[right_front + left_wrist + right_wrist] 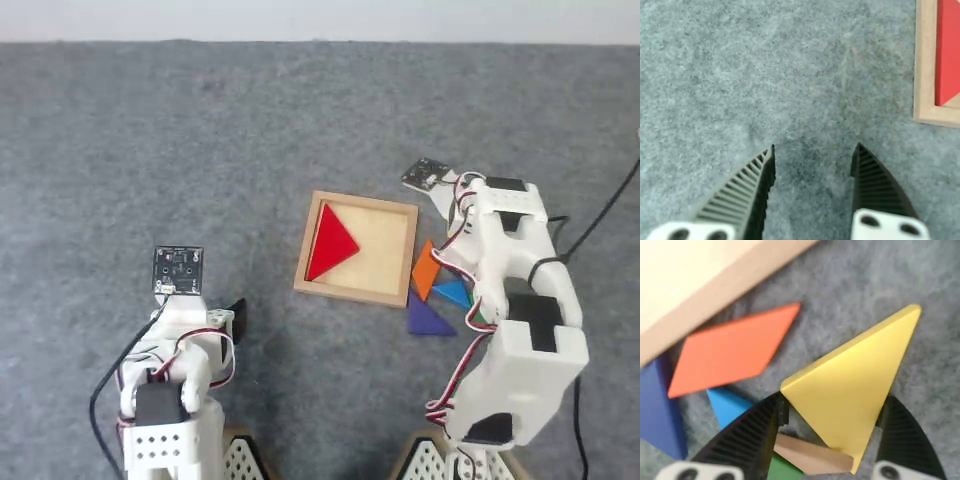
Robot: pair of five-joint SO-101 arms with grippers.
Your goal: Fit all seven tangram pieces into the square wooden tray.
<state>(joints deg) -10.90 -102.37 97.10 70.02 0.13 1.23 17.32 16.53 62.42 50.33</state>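
The square wooden tray [368, 201] lies on the grey table [150, 140] just right of the middle of the high view. A red triangle [330, 243] lies flat inside it, against its left wall, and the rest of the tray floor is bare wood.

Outside the tray's right edge, five pieces lie close together on the table. An orange parallelogram [427, 268] is just beside the rim, a light blue piece [452, 292] is below and to the right of it, and a purple triangle [428, 318] is off the tray's lower right corner.

The right arm [515, 300] leans in over this cluster from the lower right of the high view. In its wrist view, the right pincer [832, 410] is closed onto a yellow triangle [850, 385]. One finger presses each side, and the piece is tilted above the table. Under the yellow triangle are the edge of a green piece [785, 470] and a tan piece [810, 457]. The orange parallelogram lies between the pincer and the tray wall.

The left arm [170, 385] sits at the lower left of the high view, well apart from the tray. The left pincer [815, 155] hangs over bare table with its jaws spread wide and nothing between them. One corner of the tray, with the red triangle in it, is nearby.
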